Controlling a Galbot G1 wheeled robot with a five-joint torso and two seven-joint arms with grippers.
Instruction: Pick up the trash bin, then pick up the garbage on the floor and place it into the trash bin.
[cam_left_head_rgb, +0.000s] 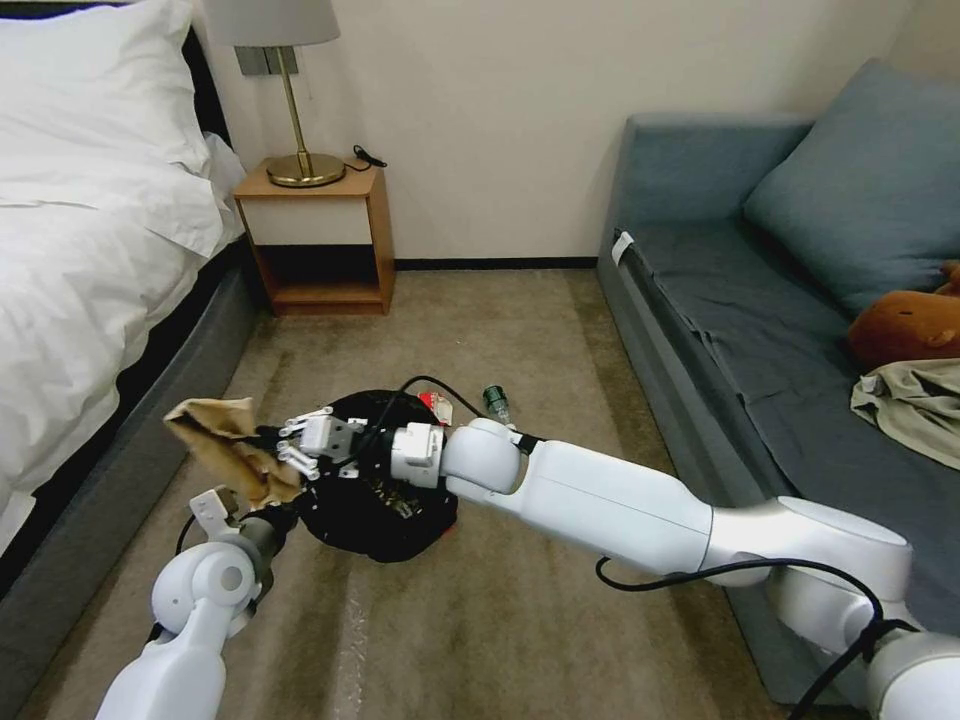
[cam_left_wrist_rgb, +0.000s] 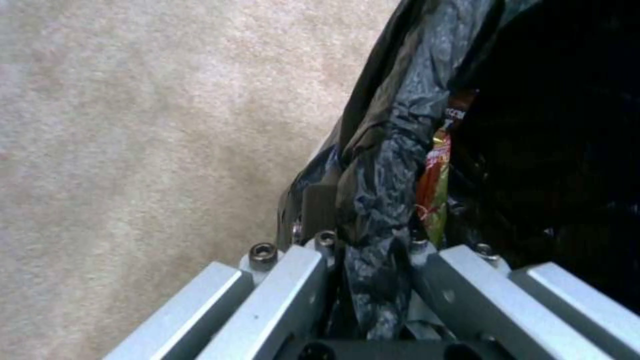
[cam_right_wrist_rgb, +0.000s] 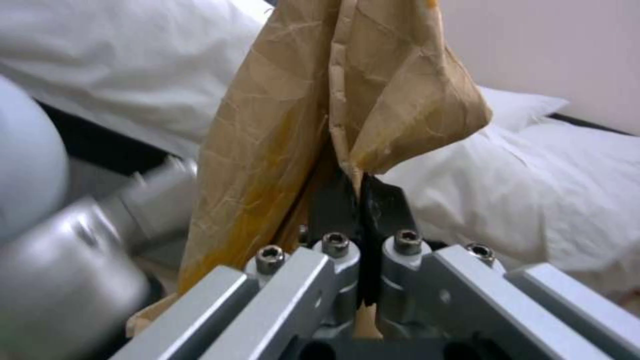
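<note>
Holding the trash bin (cam_left_head_rgb: 385, 515) by its bag, the left claw (cam_left_wrist_rgb: 373, 260) is closed; tan crumpled paper (cam_left_head_rgb: 225, 440) is gripped by the right claw (cam_left_head_rgb: 285, 445), not yet dropped in; small clear bottle (cam_left_head_rgb: 497, 403) and red-and-white crumpled wrapper (cam_left_head_rgb: 435, 403) are left on the floor

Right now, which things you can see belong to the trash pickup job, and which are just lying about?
Job:
- trash bin, rim held by left gripper
- tan crumpled paper, held in right gripper
- clear bottle on the carpet
- red-and-white wrapper behind the bin
- snack wrapper in the bin

Lying about:
- lamp
- nightstand
- plush toy
</note>
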